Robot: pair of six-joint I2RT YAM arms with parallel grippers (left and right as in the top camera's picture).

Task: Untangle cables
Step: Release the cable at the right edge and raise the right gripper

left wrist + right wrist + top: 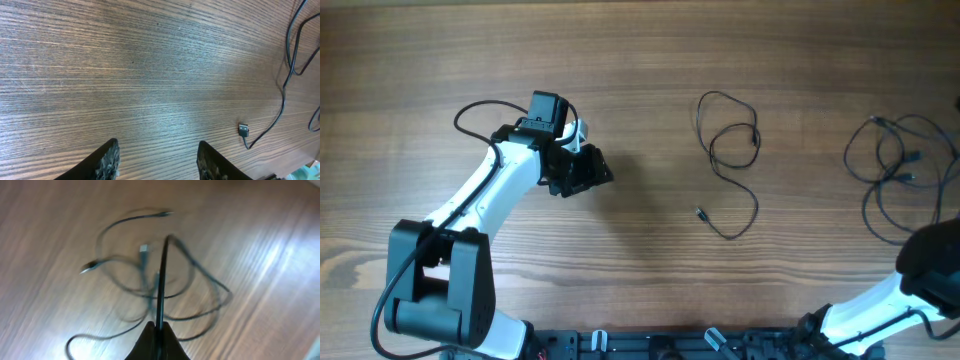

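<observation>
So right now the wooden worktop (650, 60) has two lots of cord on it. Around the middle there's one loose cable (732, 150) lying on its own in a couple of lazy loops, with its little silvery USB plug (243, 129) flat on the wood at the near end. Over by the right edge sits the cable bundle (898, 165), a bunch of thin black cords looped over each other with small plug ends poking out, well apart from the loose one. The left tool (157, 150) hangs over bare wood to the left of the loose cable, fingers spread wide and nothing between them; its wrist view catches the plug and a stretch of that cord off to the right, not touching the fingers. The left arm (485, 195) reaches in from the bottom left corner. The right tool (157, 332) is pinched tight on one strand of the bundle. That strand runs straight up out of the closed fingertips, and the rest of the tangle sprawls on the wood beyond it. That wrist view is pretty blurry, so I can't tell which cord it actually has. From overhead only the right arm (932, 258) shows, down in the bottom right corner, just beside the bundle.
</observation>
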